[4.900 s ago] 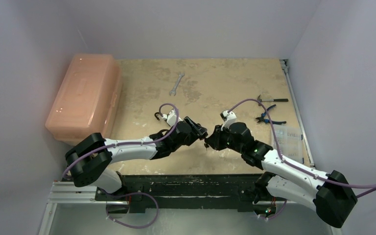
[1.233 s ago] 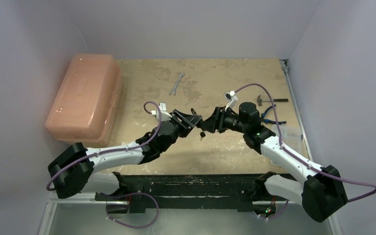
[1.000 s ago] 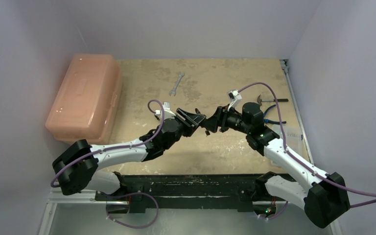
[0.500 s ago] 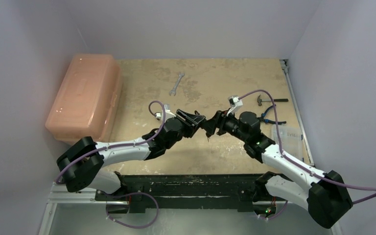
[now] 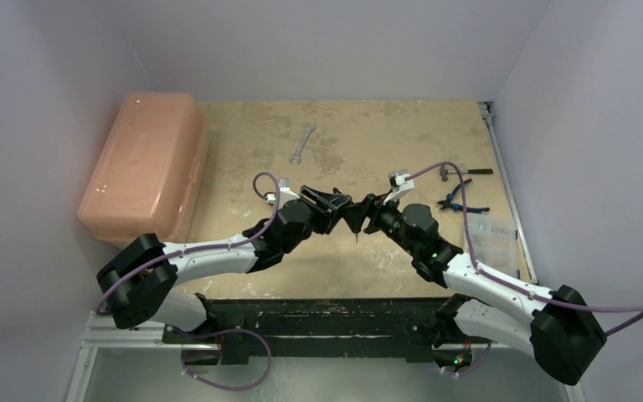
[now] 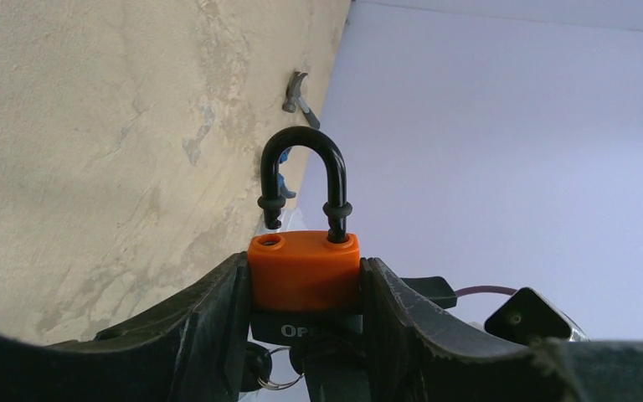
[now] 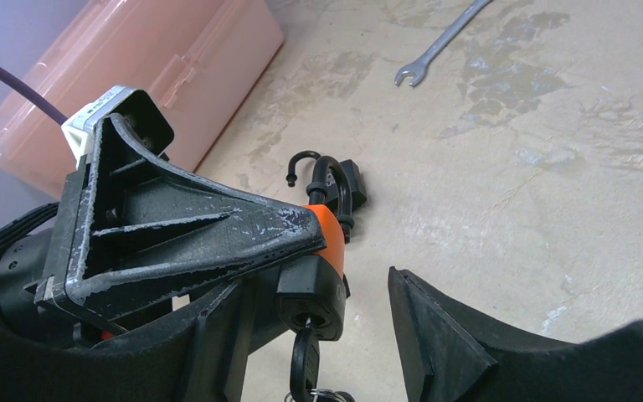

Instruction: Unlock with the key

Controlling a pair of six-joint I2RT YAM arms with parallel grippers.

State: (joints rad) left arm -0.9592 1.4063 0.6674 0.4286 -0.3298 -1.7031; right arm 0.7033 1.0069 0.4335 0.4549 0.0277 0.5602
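An orange-and-black padlock point(image 6: 304, 280) is clamped between the jaws of my left gripper point(image 6: 304, 264), which is shut on its body. Its black shackle point(image 6: 301, 180) is raised, one leg out of its hole. The black key point(image 7: 304, 364) sits in the keyhole under the padlock point(image 7: 331, 239), with a ring hanging from it. My right gripper point(image 7: 314, 285) is open, its fingers standing either side of the lock's lower end and the key without touching them. In the top view, the left gripper point(image 5: 335, 203) and right gripper point(image 5: 364, 213) meet above mid-table, the key point(image 5: 357, 234) dangling below.
A pink plastic toolbox point(image 5: 146, 163) lies at the table's left. A wrench point(image 5: 302, 142) lies at the back centre. A hammer point(image 5: 460, 171), pliers point(image 5: 456, 199) and a clear plastic box point(image 5: 492, 239) are along the right edge.
My right arm has brought its open gripper up around the padlock's lower end. The left gripper has held the padlock nearly still.
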